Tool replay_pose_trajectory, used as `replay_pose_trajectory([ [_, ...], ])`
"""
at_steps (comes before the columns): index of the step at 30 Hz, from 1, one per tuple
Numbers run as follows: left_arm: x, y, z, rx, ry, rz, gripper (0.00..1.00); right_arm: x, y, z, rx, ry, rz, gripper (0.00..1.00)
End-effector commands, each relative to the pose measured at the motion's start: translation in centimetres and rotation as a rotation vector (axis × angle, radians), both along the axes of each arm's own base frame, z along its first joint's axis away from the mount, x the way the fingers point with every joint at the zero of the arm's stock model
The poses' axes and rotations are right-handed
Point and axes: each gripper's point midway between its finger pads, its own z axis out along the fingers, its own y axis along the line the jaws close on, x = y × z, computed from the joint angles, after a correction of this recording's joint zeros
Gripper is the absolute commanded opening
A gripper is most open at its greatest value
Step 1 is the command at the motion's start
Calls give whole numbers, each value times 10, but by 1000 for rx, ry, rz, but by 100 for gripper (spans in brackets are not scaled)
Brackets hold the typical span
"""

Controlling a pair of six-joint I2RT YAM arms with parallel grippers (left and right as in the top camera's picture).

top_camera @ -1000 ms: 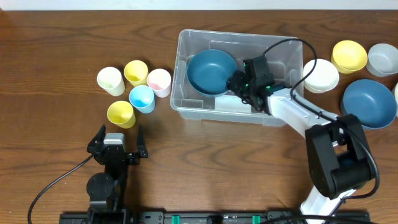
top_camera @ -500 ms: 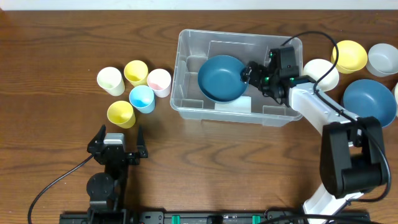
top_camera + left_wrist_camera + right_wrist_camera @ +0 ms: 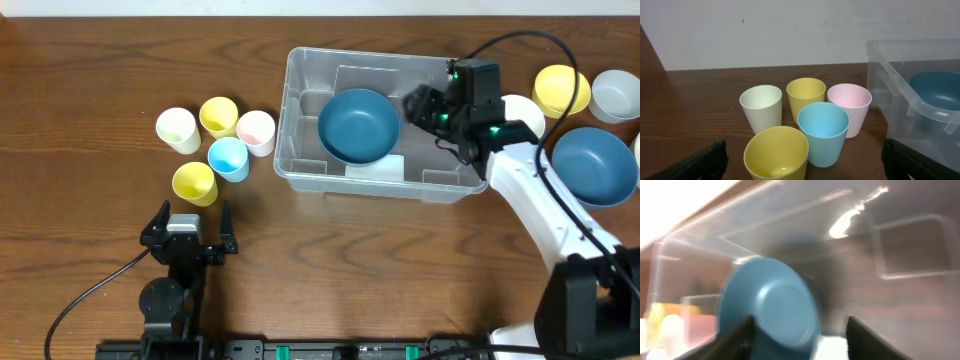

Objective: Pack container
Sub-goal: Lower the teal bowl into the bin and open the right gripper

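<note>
Dark wood makes up the desk, and the container sits at its middle. One blue bowl lies inside, mouth up, free of any grip. Our right tool hangs over the container's right end, near that bowl but apart from it. The wrist view is blurred, yet its fingers stand apart with nothing between them. Our left tool rests near the front edge, left of the container, its fingers spread and empty, facing five cups.

We judge the packing barely begun, with one item in and the right arm between loads. A white bowl sits just beside the container's right wall, with more bowls beyond it. Next we would lift clear of that wall, swing right, close on a rim, and nest the bowl in the blue one.
</note>
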Motion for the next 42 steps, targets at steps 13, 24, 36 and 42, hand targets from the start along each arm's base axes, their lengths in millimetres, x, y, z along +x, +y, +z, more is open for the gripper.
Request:
replay_pose_trajectory([
  [13, -1, -1, -15, 13, 46, -12, 98, -3, -12, -56, -57, 162, -102, 7],
  [24, -1, -1, -15, 13, 46, -12, 98, 6, 21, -75, 8, 153, -13, 7],
  [36, -1, -1, -15, 13, 47, -12, 98, -1, 47, -74, 14, 152, 47, 9],
  [42, -1, -1, -15, 13, 47, -12, 98, 3, 34, -75, -33, 139, 4, 9],
])
